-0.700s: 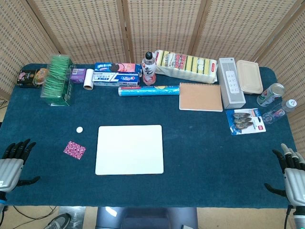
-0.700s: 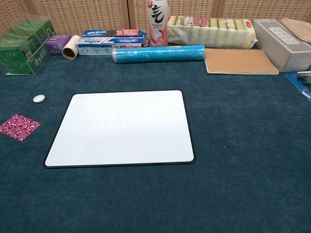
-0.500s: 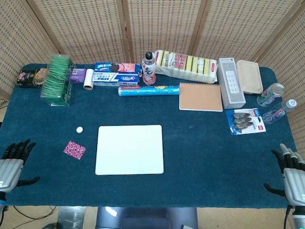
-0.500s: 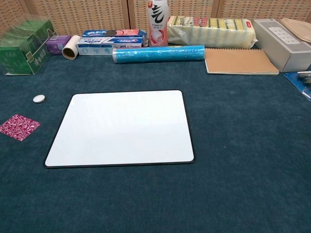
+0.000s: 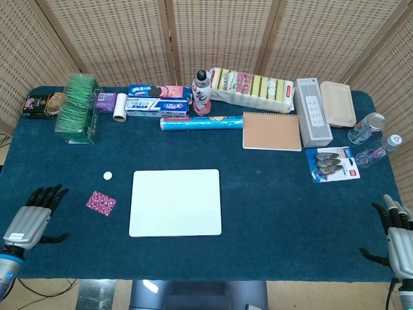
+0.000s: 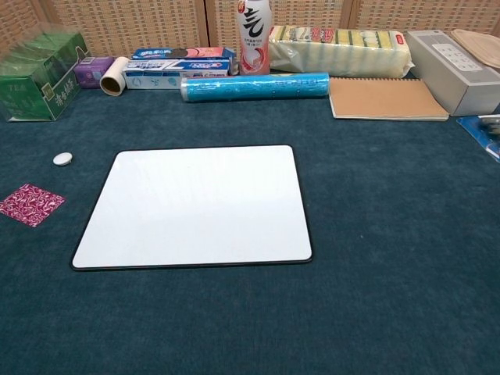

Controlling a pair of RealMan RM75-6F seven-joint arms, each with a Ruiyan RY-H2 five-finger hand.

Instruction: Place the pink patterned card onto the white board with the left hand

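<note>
In the head view, the left hand (image 5: 31,218) sits at the lower left of the frame, released, fingers spread and holding nothing. The pink patterned card (image 5: 101,203) lies flat on the blue table (image 5: 277,194) just right of it, apart from the fingers and left of the white board (image 5: 175,202) at the frame's centre. A small white disc (image 5: 108,175) lies above the card. The right hand (image 5: 397,239) hovers at the lower right corner, fingers apart, empty.

In the chest view, neither hand shows. The card (image 6: 30,204) lies at the left edge, near the board (image 6: 195,205) but not touching it, with the disc (image 6: 62,158) above.
</note>
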